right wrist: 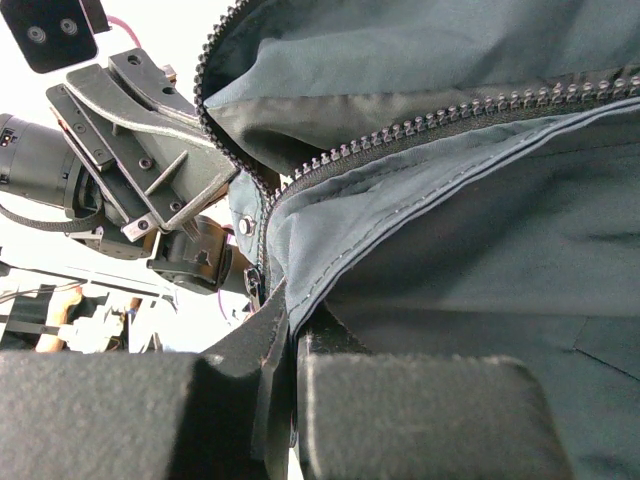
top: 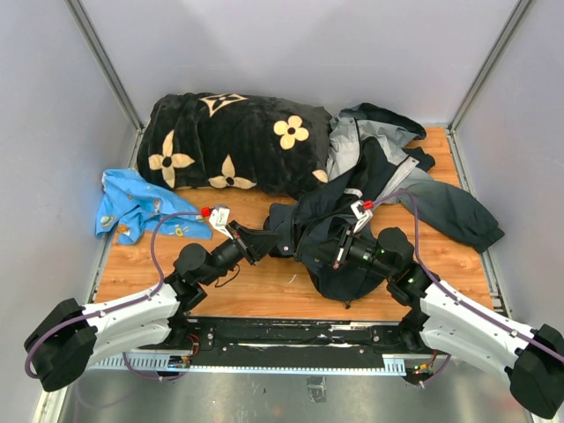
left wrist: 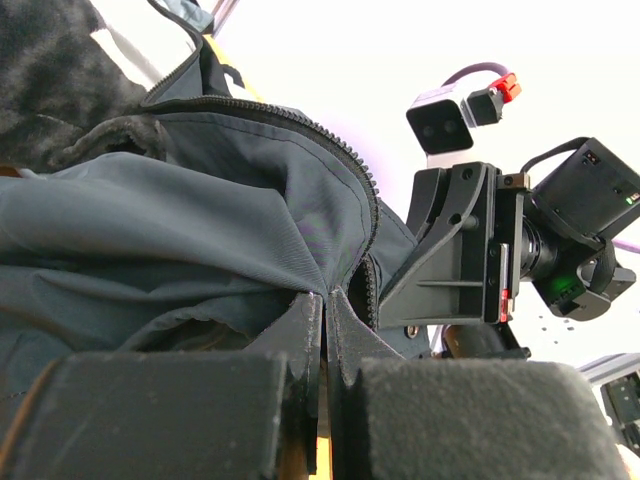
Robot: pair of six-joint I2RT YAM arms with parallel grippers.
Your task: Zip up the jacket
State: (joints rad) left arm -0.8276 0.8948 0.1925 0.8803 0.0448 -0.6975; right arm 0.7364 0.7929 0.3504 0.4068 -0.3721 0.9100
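Jacket [top: 441, 204]: crumpled on bench [top: 264, 295], centre to 2 o'clock. Zipper [right wrist: 420, 125] teeth parted. Left gripper [left wrist: 325, 312]: clamped on jacket fabric below zipper. Right gripper [right wrist: 288, 325]: clamped on jacket edge beside zipper, near left gripper.

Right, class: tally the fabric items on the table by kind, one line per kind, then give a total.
jacket, dark navy and grey: 1
plush blanket, black with cream flowers: 1
blue cloth, small and patterned: 1
Total: 3
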